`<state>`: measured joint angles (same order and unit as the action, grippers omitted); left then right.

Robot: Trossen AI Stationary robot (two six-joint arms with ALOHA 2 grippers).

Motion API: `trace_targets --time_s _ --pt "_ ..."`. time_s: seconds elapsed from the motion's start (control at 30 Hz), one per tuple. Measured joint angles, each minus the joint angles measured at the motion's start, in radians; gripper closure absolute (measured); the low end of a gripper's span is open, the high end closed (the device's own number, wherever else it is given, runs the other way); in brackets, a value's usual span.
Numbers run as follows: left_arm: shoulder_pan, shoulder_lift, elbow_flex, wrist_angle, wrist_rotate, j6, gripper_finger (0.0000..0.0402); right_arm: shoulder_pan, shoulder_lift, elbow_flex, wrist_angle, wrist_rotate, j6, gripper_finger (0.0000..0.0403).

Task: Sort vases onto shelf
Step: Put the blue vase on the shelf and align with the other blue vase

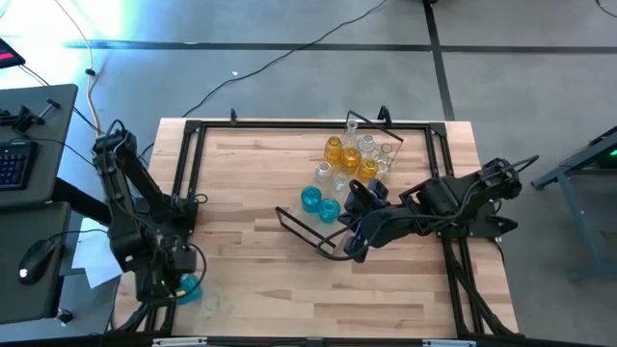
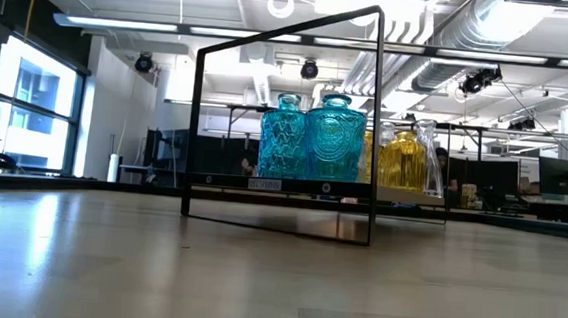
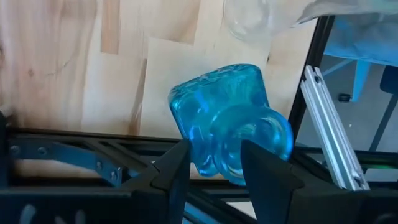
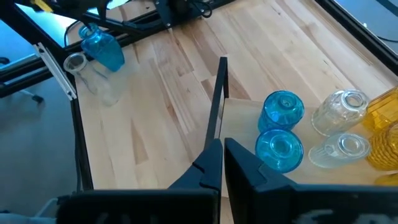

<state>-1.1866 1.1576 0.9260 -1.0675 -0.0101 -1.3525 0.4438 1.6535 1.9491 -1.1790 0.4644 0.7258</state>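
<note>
My left gripper [image 3: 217,171] is at the table's near left corner, shut on a teal vase [image 3: 224,118], which also shows in the high view as the teal vase [image 1: 188,284]. A clear vase [image 4: 93,78] stands upright beside it. My right gripper [image 4: 222,158] is at mid-table, shut on nothing, above the near end of the shelf [image 4: 239,118]. On the shelf stand two teal vases [image 4: 281,127], clear vases [image 4: 339,112] and amber vases [image 1: 349,154]. In the low view the end frame [image 2: 374,135] stands in front of the teal vases [image 2: 311,136]. My left gripper pinches the teal vase by its neck [image 3: 239,146] between the two fingers [image 3: 177,168], coming from above. The vase hangs tilted below the fingers; whether its base touches the table I cannot tell. My right gripper is shut and empty; a thin black bar of the shelf's end frame [image 4: 213,140] is beyond and below its two fingers [image 4: 208,165]. The shelf rests on the table.
Black rails [image 1: 188,164] run along the table's edges, close to my left gripper. Bare wood [image 1: 251,193] lies between the two arms. A desk with a keyboard and a mouse [image 1: 39,255] stands off the table's left side.
</note>
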Motion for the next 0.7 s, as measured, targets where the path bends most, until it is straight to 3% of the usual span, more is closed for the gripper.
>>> trace_targets --time_s 0.27,0.53,0.7 --pt "0.001 0.000 -0.063 0.052 -0.008 -0.008 0.0273 -0.006 0.000 0.000 0.002 0.007 0.000 0.0403" --pt "0.013 -0.002 -0.062 -0.010 -0.028 0.008 0.0366 -0.012 0.000 0.000 0.002 0.008 0.008 0.0403" --pt "0.077 -0.002 -0.061 -0.017 -0.024 0.072 0.0370 -0.019 0.000 0.000 0.002 0.008 0.002 0.0403"
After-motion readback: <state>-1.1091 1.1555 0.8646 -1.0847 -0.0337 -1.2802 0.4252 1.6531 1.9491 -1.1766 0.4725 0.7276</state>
